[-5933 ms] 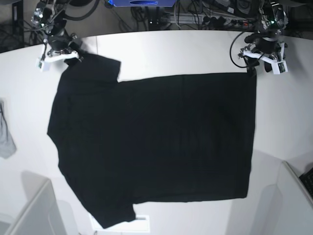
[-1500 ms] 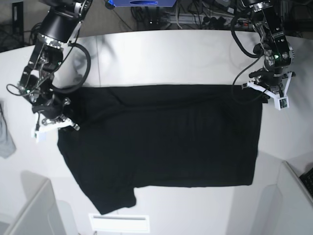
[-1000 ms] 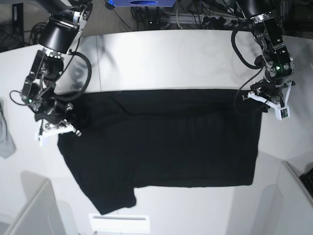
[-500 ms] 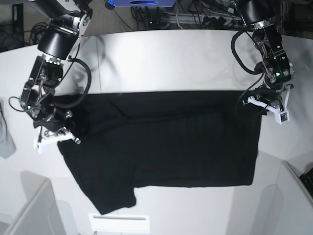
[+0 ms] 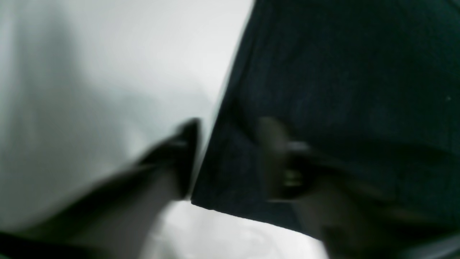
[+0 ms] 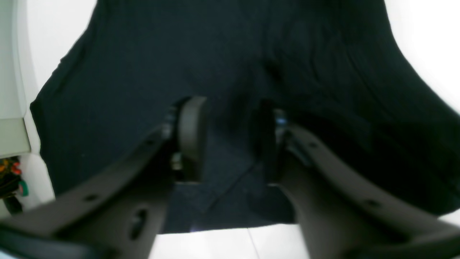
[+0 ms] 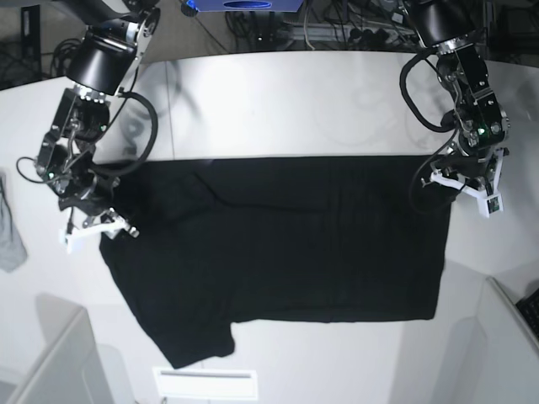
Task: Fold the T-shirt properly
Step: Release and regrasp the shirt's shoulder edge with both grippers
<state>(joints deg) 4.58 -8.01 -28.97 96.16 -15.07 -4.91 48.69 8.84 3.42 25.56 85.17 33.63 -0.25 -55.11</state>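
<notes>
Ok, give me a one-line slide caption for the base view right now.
Black T-shirt with its top third folded down on the white table, both grippers at the fold's ends.

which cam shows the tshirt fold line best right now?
Base view. It shows the whole T-shirt, with the far edge folded over in a straight line between the left gripper and right gripper. The left wrist view shows only a blurred corner of it; the right wrist view shows much of the shirt and the table around it under the open jaws.
</notes>
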